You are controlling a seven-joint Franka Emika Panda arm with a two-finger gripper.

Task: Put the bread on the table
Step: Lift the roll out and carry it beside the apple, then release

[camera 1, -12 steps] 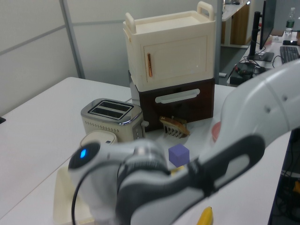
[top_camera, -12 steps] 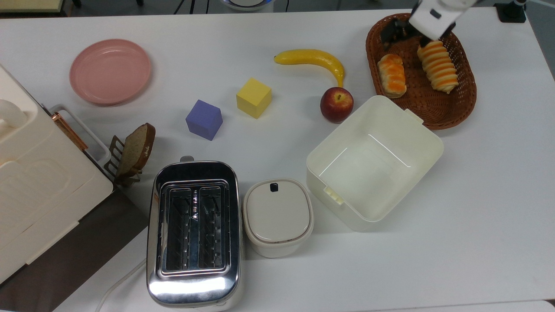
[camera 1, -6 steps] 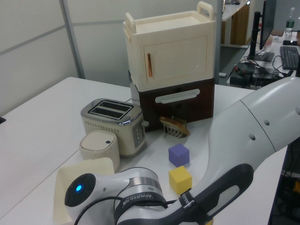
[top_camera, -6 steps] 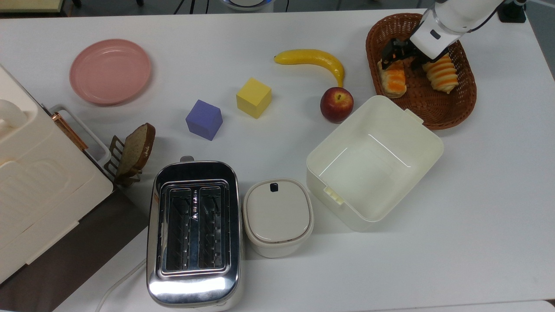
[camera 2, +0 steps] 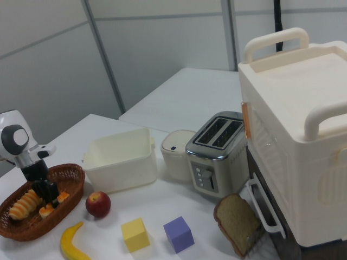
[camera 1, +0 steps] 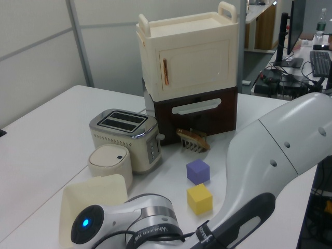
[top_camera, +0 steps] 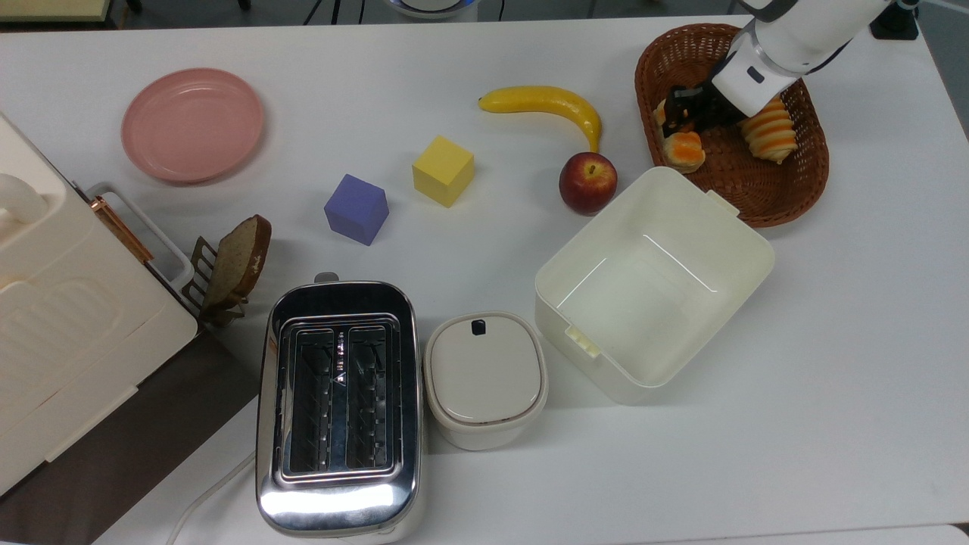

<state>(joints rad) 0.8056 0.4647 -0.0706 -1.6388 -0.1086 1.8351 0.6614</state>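
**Gripper at the bun in the basket**

The black 2-finger gripper (top_camera: 681, 115) straddled the short cream, orange-glazed bread (top_camera: 680, 145) in the brown wicker basket (top_camera: 764, 200), top view's far right. Whether it had closed, I cannot tell. Advice: grip mid-length, lift straight, clear the rim, then lower onto the white bench (top_camera: 833, 378).

— Is there any writing to read here?

— Hardly any. In the left view, the robot arm's wrist ring (camera 1: 153, 231) carries a line of white lettering, but it curves away and is too small to spell out.

— And the dark tag (camera 1: 203, 236) further along the arm?

— It has white marks on black, which I can't read either.

— What about the toaster (top_camera: 341, 507)?

— In the top view there are small white markings (top_camera: 338, 376) between its two slots. They could be symbols or print, and I cannot tell which.

— So no word or number can be made out?

— None.
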